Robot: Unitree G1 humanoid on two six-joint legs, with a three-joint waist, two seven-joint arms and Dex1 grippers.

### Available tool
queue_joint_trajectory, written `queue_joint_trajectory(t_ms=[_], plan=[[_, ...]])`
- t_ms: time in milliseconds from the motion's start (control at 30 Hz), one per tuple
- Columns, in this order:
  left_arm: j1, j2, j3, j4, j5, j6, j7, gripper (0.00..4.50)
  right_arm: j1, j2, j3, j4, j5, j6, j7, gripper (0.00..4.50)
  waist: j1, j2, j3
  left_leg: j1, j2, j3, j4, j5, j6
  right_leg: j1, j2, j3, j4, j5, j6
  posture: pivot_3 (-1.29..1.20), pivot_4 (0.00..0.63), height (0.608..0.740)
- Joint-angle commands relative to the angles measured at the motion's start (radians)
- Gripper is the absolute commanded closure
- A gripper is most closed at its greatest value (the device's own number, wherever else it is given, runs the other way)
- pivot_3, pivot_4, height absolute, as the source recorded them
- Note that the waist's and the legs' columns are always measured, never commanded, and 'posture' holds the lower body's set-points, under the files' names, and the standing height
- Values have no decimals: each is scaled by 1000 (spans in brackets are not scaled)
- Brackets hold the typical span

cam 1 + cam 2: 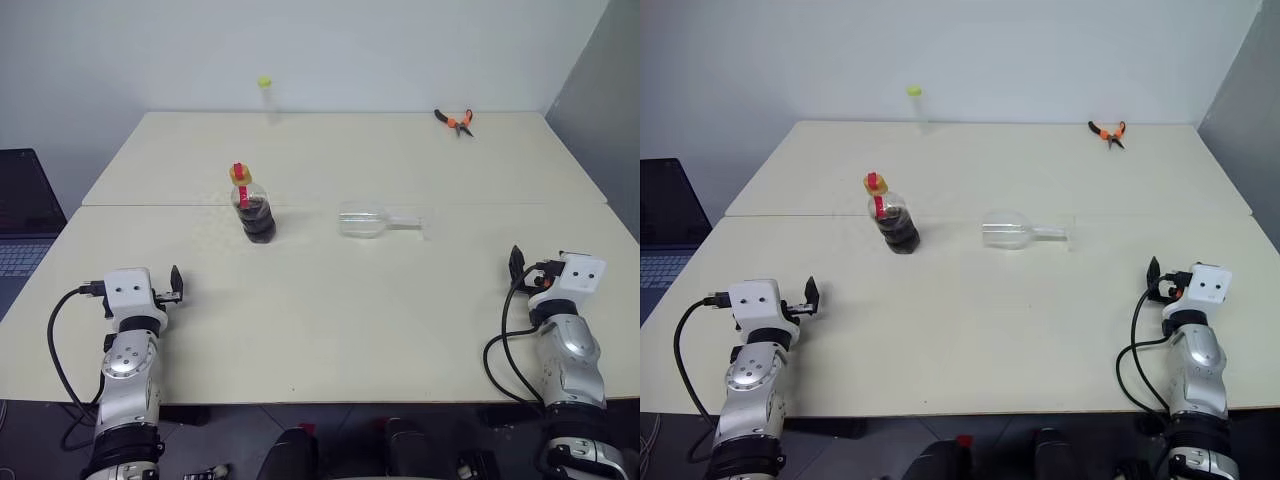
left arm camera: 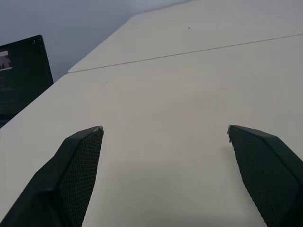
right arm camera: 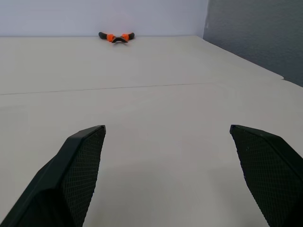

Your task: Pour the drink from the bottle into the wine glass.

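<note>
Bottle (image 1: 254, 209) label red, text unreadable

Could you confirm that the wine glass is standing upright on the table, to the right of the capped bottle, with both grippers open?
Not quite: the wine glass lies on its side, as the left eye view shows. It is right of the capped bottle, and the left gripper and right gripper are open.

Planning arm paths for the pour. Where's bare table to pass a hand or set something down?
Free: the near strip between the left end effector and right end effector; the right side between the lying wine glass and pliers; the far middle between the tube and pliers. Tightest: the gap between bottle and glass.
</note>
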Motion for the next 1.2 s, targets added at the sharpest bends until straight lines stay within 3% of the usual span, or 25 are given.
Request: queue_joint_trajectory(t_ms=[33, 300, 433, 633, 800, 933, 1200], plan=[[-5, 5, 17, -50, -8, -11, -5, 42, -20, -12, -14, -10, 13, -9, 7, 0, 0, 0, 0, 0, 0, 0, 0, 0, 0, 0, 0, 0, 0, 0, 0, 0, 150, 740], [-3, 4, 15, -36, 5, -20, -6, 42, -4, -15, -9, -25, 5, -12, 19, 0, 0, 0, 0, 0, 0, 0, 0, 0, 0, 0, 0, 0, 0, 0, 0, 0, 150, 740], [3, 10, -9, -42, -15, -51, -92, 42, 24, -21, 3, -99, 29, 6, 69, 0, 0, 0, 0, 0, 0, 0, 0, 0, 0, 0, 0, 0, 0, 0, 0, 0, 150, 740], [-10, 18, -39, -35, -65, -93, -254, 42, 145, -77, 126, -379, 98, 93, 297, 0, 0, 0, 0, 0, 1, 0, 0, 0, 0, 0, 0, 0, 0, 0, 0, 0, 150, 740], [-105, 27, -80, 7, -58, -90, -325, 42, 262, -212, 225, -712, 226, 297, 474, 0, 4, -1, 1, -1, 0, -3, 1, 0, 0, 1, 0, -2, -1, 0, 0, 0, 150, 740], [-180, 29, -119, 47, -51, -78, -382, 42, 280, -291, 243, -870, 340, 459, 519, 0, 5, -2, 1, -1, -1, -3, 2, 0, 0, 1, 0, -3, -1, 0, 0, 0, 150, 740], [-325, 15, -163, 184, -57, -70, -461, 42, 233, -329, 268, -943, 352, 547, 537, 0, 5, -4, 2, -1, 0, -4, 1, 0, 0, 1, 0, -4, -1, 0, 0, 0, 150, 740]])
